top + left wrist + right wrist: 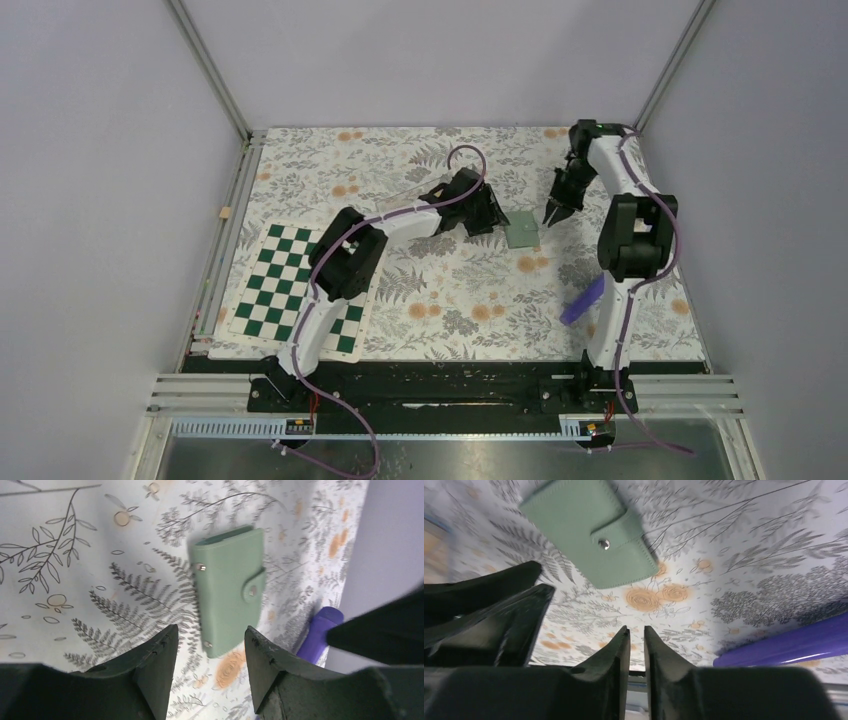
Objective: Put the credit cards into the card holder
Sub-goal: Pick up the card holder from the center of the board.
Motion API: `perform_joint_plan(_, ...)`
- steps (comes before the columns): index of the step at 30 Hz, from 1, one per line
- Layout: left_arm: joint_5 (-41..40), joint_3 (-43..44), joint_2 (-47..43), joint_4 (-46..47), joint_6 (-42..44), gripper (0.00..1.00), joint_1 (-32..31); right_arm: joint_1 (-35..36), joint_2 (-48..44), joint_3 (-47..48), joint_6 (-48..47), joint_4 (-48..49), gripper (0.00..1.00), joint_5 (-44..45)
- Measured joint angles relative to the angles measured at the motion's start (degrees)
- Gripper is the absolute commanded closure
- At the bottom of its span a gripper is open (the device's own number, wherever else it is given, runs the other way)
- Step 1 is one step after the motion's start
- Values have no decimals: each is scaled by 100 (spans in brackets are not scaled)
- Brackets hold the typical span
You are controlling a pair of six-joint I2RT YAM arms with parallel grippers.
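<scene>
Pale grey walls stand round a table covered with a white cloth [450,290] printed with grey leaves and orange flowers; two black and white robot arms reach out over it from the near edge.

Near the middle of the cloth, a bit to the far side, lies the small flat soft green card holder [521,229]; it lies flat and shut, with a little strap folded over one edge and held down by a round silver snap; two more silver studs sit along its other long edge.

From above, the left claw [488,215] is just beside the holder on its left side; the right claw [553,213] is just beside the holder's far right corner; the holder lies between the two.

In the left wrist view the left claw's two dark fingers [160,655] stand well apart with nothing between them; the green holder shows on the cloth past the gap, and the fingers do not touch it.

In the right wrist view the right claw's two black fingers [619,655] are close together, with only a thin gap between them and nothing in it; the holder lies on the cloth ahead and to one side, clear of the tips.

A shiny purple stick-shaped thing [582,300] lies on the cloth beside the right arm, nearer than the holder; a green and white checked board [290,290] lies flat at the left side of the table, partly under the left arm.
</scene>
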Motion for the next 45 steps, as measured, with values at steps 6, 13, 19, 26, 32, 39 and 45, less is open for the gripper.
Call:
perform_joint_plan(6, 234, 201, 433, 96, -271, 49, 35, -702, -179, -348, 509, 828, 100, -356)
perform_joint_plan(13, 404, 597, 710, 37, -437, 52, 90, -824, 232, -382, 1292, 1340, 100, -791)
perform_joint_plan(19, 435, 686, 763, -52, -483, 53, 96, -824, 494, -422, 1766, 1438, 100, -479)
perform_joint_plan(26, 448, 750, 785, -129, -490, 53, 101, -835, 741, -236, 2129, 1145, 100, -264)
perform_joint_plan(32, 481, 831, 828, -175, -542, 53, 107, -835, 1034, 186, 2225, 732, 100, -249)
perform_joint_plan(39, 542, 896, 885, -177, -608, 53, 105, -828, 1572, 1235, 2164, 179, 100, -254)
perform_joint_plan(45, 597, 988, 938, -227, -625, 54, 98, -791, 2715, 3316, 1934, -951, 100, -269)
